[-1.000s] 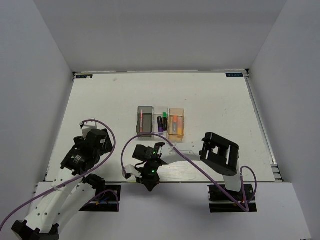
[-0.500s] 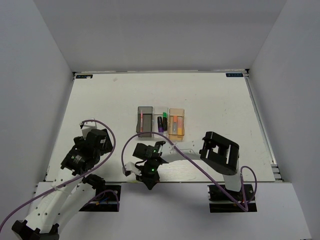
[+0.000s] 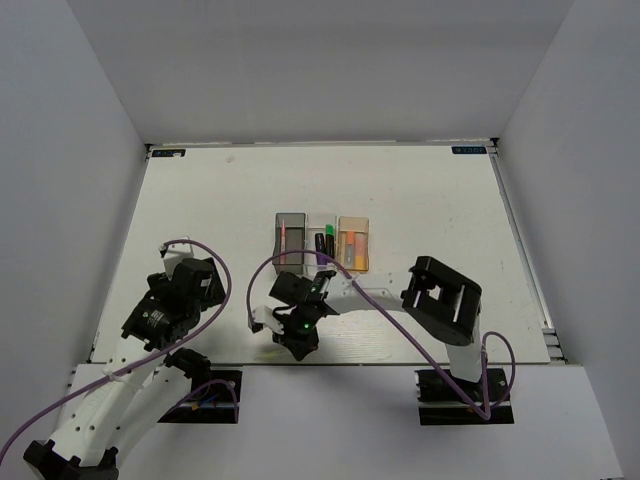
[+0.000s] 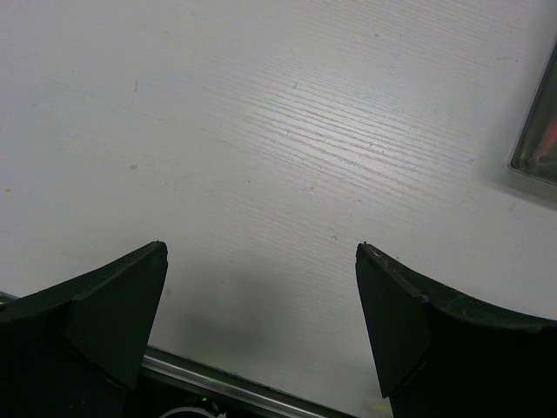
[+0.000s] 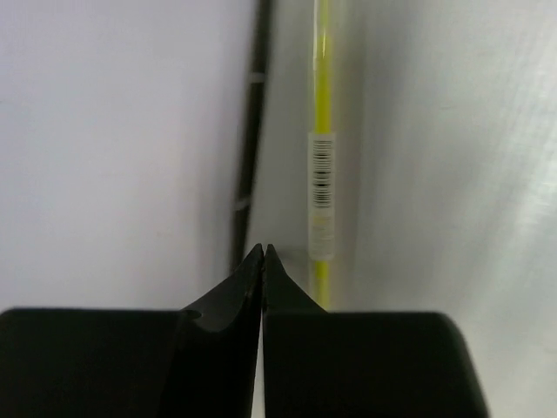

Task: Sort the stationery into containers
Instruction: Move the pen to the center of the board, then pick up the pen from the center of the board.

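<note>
The left hand hangs over the bare table, fingers wide apart. The right hand has its fingers pressed together on nothing. Just right of their tips the yellow pen lies flat on the table, its long axis running straight away from the wrist camera. The white barcode label on it is too small to read.

Bright even light, soft shadows — wrist close-ups blurred

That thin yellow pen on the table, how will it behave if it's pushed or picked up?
The yellow pen looks round and slim, so a sideways push would probably roll it. It appears straight and stiff, and is likely light. Its glossy barrel might slip in a pinch.
</note>
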Controlling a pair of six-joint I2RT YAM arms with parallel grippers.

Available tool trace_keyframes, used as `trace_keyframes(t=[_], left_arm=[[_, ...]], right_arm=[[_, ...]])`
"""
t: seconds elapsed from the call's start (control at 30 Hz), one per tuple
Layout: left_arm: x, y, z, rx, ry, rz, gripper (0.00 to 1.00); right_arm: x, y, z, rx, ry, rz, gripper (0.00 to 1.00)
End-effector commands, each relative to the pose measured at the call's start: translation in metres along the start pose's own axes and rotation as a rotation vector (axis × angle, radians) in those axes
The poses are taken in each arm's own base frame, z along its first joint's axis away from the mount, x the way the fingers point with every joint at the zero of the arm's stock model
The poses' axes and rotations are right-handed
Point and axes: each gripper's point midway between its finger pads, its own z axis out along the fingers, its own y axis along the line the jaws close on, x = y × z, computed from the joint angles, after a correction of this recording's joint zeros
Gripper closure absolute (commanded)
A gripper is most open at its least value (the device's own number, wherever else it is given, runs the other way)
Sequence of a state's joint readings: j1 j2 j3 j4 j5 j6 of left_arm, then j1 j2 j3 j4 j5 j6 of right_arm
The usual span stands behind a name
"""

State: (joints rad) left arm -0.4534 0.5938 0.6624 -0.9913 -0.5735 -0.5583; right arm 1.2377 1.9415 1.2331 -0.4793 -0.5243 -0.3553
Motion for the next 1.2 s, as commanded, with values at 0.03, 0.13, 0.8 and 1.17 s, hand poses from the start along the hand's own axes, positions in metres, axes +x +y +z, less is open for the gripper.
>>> trace_keyframes(t=[0.03, 0.13, 0.8, 1.17], left_arm=[[-0.002, 0.004, 0.001, -0.024, -0.012, -0.008, 0.0], [-0.001, 0.005, 0.001, -0.029, -0.009, -0.01, 0.0], [0.022, -0.078, 0.056, 0.211, 0.315, -0.121, 1.0], [-0.006, -0.115, 0.086, 0.229, 0.295, -0.114, 0.83]], right_arm=[[-0.014, -0.038, -0.019, 0.161, -0.038, -0.049, 1.0], [-0.015, -0.031, -0.024, 0.133, -0.04, -0.055, 1.0], [-0.043, -0.079, -0.143, 0.57, -0.18, -0.136, 1.0], [-0.017, -0.074, -0.164, 0.605, -0.244, -0.066, 1.0]])
